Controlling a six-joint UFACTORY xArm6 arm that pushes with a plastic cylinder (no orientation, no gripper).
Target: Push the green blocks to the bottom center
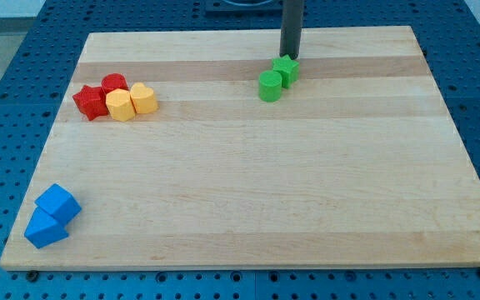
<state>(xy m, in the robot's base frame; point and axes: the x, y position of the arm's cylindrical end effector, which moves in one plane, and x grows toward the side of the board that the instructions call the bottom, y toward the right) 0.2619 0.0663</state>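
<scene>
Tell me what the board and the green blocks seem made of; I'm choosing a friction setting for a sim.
The board looks like light wood with a smooth matt finish: grain and plank stripes show. The green blocks look like painted wood or plastic, evenly coloured, matt; which one I cannot tell. My tip stands just above them in the view.

The wooden counter (pixel 248 217) carried two green blocks (pixel 277 77), red blocks (pixel 100 94), yellow blocks (pixel 132 102) and blue blocks (pixel 52 216).
</scene>
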